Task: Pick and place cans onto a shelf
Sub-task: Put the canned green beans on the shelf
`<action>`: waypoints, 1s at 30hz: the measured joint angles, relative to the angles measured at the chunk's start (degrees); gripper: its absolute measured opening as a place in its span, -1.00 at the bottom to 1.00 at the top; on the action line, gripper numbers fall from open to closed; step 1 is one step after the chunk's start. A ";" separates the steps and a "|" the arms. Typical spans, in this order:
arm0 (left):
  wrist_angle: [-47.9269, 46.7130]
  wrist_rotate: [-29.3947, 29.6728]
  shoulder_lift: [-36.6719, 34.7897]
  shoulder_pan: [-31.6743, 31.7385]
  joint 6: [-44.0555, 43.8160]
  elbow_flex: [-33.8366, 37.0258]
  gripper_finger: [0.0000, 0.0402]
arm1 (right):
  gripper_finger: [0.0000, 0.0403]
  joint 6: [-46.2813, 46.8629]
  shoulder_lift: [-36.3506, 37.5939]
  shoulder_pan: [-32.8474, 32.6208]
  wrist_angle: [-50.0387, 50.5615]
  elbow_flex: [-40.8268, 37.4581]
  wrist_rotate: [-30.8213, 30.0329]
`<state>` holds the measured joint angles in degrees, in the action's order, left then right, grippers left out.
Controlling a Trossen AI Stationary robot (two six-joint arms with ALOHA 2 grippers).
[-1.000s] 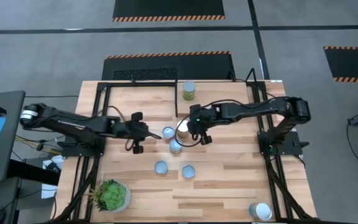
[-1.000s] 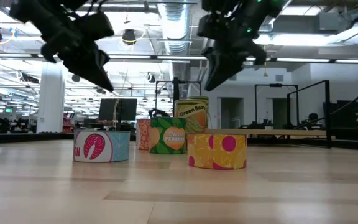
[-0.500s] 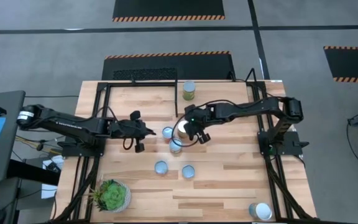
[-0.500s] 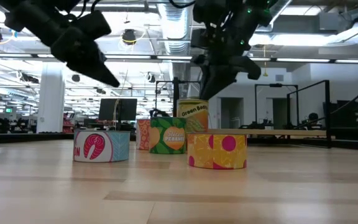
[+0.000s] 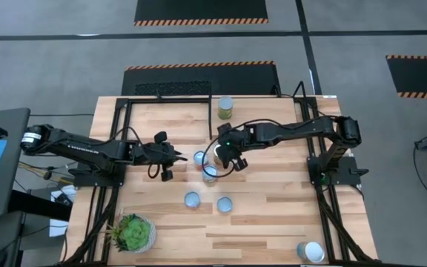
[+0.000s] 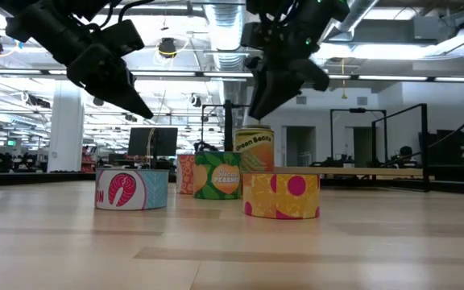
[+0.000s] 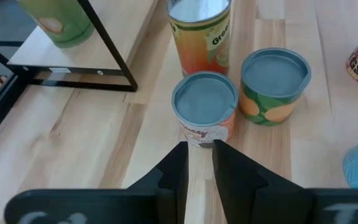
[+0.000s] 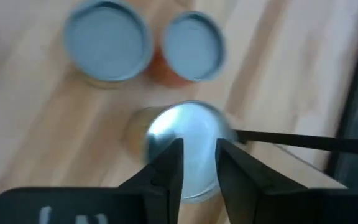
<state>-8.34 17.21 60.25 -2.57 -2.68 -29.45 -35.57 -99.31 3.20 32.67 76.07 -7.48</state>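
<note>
Several cans stand on the wooden table. A tall "Green Beans" can (image 5: 217, 153) stands right under my open right gripper (image 5: 224, 157), whose fingertips (image 8: 199, 155) hover above its silver top (image 8: 185, 134). My left gripper (image 5: 187, 157) points at a short orange-and-white can (image 7: 204, 106) just ahead of its fingertips (image 7: 201, 155), which stand a narrow gap apart with nothing between them. Beside it is a green-and-orange can (image 7: 273, 81). One green can (image 5: 226, 107) stands on the shelf (image 7: 79, 59).
Nearer the front edge stand a salmon-label can (image 6: 131, 189) and a yellow-and-pink can (image 6: 280, 193). Another can (image 5: 311, 252) sits at the near right corner, and a potted plant (image 5: 133, 233) at the near left. The shelf's black rods (image 7: 114, 46) rise close to the tall can.
My right gripper has rolled about its own line and edged toward the table's left, so it now hangs over the tall can. My left gripper has tipped slightly without changing place. Only the tall can has moved, slightly to the right.
</note>
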 joint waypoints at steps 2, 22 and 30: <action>-0.04 -0.01 0.00 0.00 -0.02 0.00 -0.68 | -0.35 1.02 0.00 -0.24 1.67 0.25 1.35; -1.88 0.20 0.00 0.04 -1.20 0.00 -0.68 | -0.40 6.02 -3.69 -0.22 4.39 0.40 1.29; -1.84 1.29 -0.02 0.04 -1.22 0.00 -0.68 | -0.77 9.01 -3.56 -0.28 5.90 0.49 1.29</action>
<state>-10.18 18.50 60.23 -2.52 -3.90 -29.45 -26.56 -102.87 2.92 38.57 76.55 -6.20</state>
